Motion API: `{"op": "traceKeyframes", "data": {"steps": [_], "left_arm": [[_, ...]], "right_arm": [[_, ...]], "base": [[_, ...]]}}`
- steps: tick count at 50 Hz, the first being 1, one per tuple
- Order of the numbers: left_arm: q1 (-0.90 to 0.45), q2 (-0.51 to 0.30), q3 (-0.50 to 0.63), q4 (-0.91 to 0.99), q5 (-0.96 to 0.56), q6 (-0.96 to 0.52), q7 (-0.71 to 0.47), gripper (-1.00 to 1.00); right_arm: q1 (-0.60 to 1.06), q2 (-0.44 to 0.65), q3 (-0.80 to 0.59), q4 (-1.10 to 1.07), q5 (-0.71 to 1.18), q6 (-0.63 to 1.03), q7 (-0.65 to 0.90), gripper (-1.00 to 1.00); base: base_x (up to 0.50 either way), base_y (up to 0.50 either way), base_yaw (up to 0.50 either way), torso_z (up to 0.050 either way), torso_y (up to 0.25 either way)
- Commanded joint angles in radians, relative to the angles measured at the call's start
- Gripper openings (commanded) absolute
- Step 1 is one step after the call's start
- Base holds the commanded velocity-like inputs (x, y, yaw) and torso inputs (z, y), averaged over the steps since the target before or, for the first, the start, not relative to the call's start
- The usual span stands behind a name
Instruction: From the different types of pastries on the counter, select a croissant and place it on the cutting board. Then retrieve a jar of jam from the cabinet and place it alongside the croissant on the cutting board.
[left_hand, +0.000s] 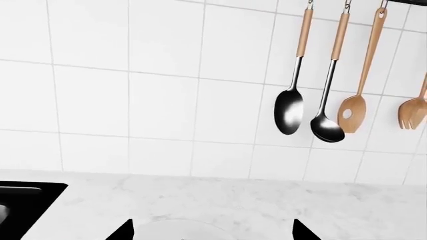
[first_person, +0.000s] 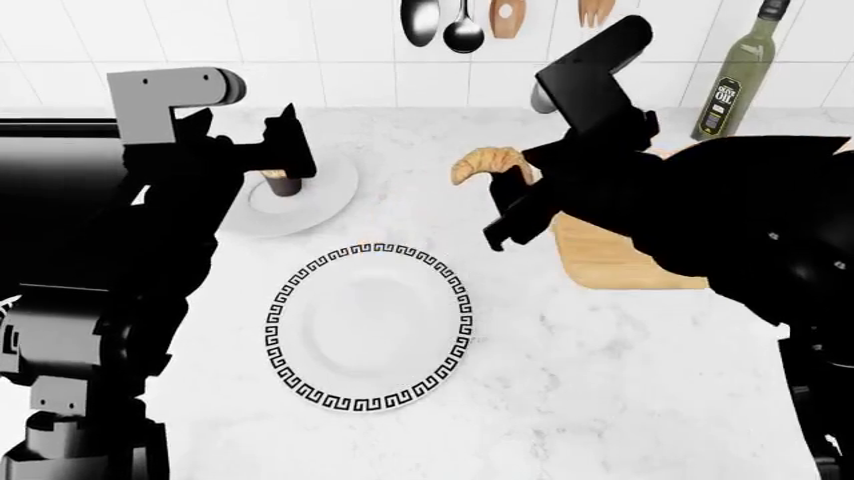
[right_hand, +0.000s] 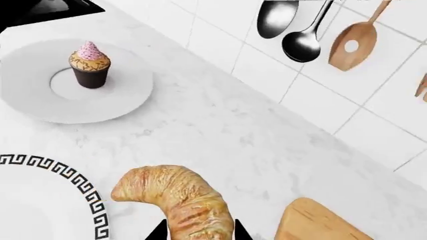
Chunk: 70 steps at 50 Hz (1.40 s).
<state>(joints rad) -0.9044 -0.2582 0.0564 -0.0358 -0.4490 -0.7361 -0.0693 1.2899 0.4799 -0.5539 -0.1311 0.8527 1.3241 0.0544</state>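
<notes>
My right gripper (right_hand: 200, 234) is shut on the golden-brown croissant (right_hand: 179, 197), its two fingertips pressed against the pastry's sides. In the head view the croissant (first_person: 483, 163) sticks out of the right gripper (first_person: 518, 172), just left of the tan cutting board (first_person: 607, 258), which my arm partly hides. The board's corner also shows in the right wrist view (right_hand: 320, 222). The pink-frosted cupcake (right_hand: 90, 64) stands on a plain white plate (right_hand: 40, 102). My left gripper (left_hand: 213, 235) is open and empty over that plate's rim (left_hand: 175, 226). No jar of jam is in view.
A white plate with a black Greek-key rim (first_person: 371, 325) lies on the marble counter (first_person: 574, 380) in front. A green oil bottle (first_person: 738, 75) stands at the back right. Spoons and wooden utensils (first_person: 461, 22) hang on the tiled wall. A dark recess (left_hand: 20, 205) is at the left.
</notes>
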Motion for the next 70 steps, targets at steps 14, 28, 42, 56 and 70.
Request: {"op": "traceKeyframes", "data": {"steps": [14,28,42,56,70], "left_arm": [[0.002,-0.009,0.010,-0.001,-0.003,0.012,-0.004,1.00],[0.006,-0.012,0.012,-0.004,-0.011,0.018,-0.001,1.00],[0.007,-0.013,0.025,-0.014,-0.006,0.032,0.000,1.00],[0.008,-0.016,0.028,-0.016,-0.012,0.032,-0.004,1.00],[0.011,-0.027,0.018,0.036,-0.034,0.006,-0.017,1.00]], "right_arm": [[0.047,0.072,-0.172,0.327,-0.213,-0.154,-0.084,-1.00],[0.041,0.089,-0.146,0.441,-0.249,-0.182,-0.042,-1.00],[0.022,0.075,-0.201,0.477,-0.263,-0.188,-0.075,-1.00],[0.030,0.103,-0.176,0.424,-0.253,-0.160,-0.044,1.00],[0.061,0.152,0.006,0.135,-0.120,-0.052,0.046,1.00]], "base": [[0.00,0.00,0.00,0.000,0.000],[0.00,0.00,0.00,0.000,0.000],[0.00,0.00,0.00,0.000,0.000],[0.00,0.00,0.00,0.000,0.000],[0.00,0.00,0.00,0.000,0.000]]}}
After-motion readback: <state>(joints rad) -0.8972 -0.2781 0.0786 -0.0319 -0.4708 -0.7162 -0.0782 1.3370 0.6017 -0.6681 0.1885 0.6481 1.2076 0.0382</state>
